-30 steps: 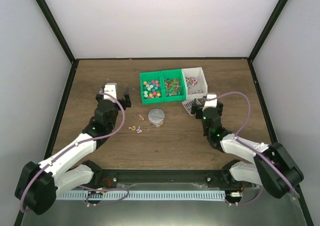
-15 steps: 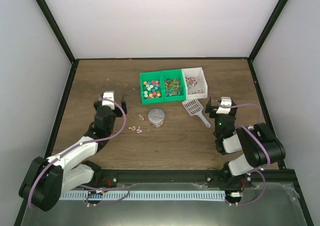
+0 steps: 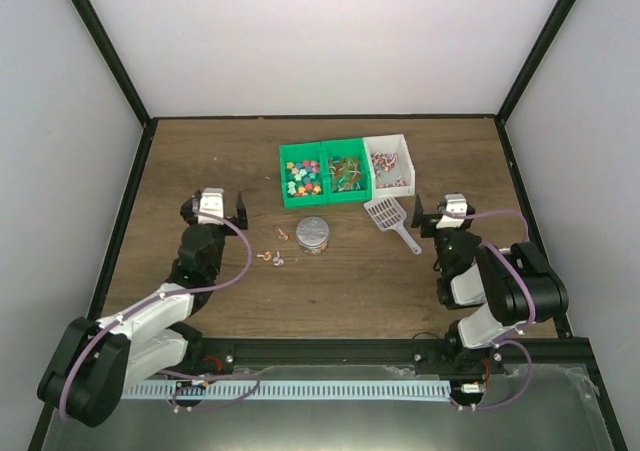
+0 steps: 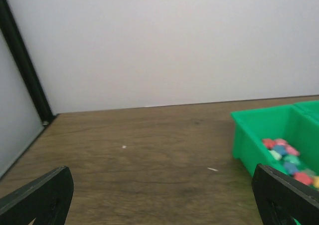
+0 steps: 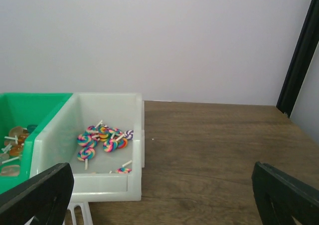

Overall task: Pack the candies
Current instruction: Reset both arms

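left gripper and right gripper hang empty, black jaws wide apart, over the grained wood table. loose candies lie beside a round silvery tin, with a slotted grey scoop near it. beyond, glossy green bins hold more. only the right wrist view resolves swirled lollipops in the white bin.

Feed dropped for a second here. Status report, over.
Left gripper, right gripper: both open, empty. Candies in bins, few loose beside tin. Scoop lying free, nothing blocking.
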`<act>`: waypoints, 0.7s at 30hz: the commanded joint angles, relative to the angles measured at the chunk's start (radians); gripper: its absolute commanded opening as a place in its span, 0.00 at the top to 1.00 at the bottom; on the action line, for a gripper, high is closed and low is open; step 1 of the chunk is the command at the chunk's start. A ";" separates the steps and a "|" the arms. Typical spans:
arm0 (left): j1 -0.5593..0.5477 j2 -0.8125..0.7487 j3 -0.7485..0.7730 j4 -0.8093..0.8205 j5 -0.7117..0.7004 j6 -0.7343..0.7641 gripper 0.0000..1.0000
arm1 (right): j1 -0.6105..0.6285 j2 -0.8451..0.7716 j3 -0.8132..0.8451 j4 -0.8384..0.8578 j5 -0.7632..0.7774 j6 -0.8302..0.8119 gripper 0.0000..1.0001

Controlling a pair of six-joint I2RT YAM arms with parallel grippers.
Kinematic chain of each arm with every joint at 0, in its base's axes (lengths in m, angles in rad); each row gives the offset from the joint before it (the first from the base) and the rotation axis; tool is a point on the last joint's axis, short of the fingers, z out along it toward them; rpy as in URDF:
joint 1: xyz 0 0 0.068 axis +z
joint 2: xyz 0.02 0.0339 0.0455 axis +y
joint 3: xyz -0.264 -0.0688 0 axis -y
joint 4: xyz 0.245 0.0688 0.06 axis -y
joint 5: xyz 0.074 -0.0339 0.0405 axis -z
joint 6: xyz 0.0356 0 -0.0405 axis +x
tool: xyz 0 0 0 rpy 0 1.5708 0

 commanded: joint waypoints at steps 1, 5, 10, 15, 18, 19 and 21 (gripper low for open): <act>0.058 0.026 -0.024 0.127 -0.080 0.053 0.00 | -0.018 -0.002 0.029 0.005 -0.043 0.008 0.00; 0.154 0.149 -0.012 0.203 -0.080 0.009 0.00 | -0.017 -0.002 0.039 -0.015 0.003 0.028 0.00; 0.164 0.381 0.038 0.328 -0.133 0.034 0.00 | -0.018 -0.009 0.029 -0.004 0.011 0.031 0.00; 0.172 0.424 0.052 0.356 -0.149 0.081 0.00 | -0.018 -0.013 0.006 0.022 -0.001 0.029 0.00; 0.204 0.513 0.055 0.473 -0.145 0.103 0.00 | -0.018 -0.013 0.013 0.019 0.001 0.030 0.00; 0.204 0.509 0.050 0.477 -0.148 0.104 0.00 | -0.018 -0.012 0.009 0.027 0.001 0.028 0.00; 0.240 0.472 0.024 0.456 -0.068 0.054 0.00 | -0.018 -0.017 0.009 0.019 -0.001 0.029 0.00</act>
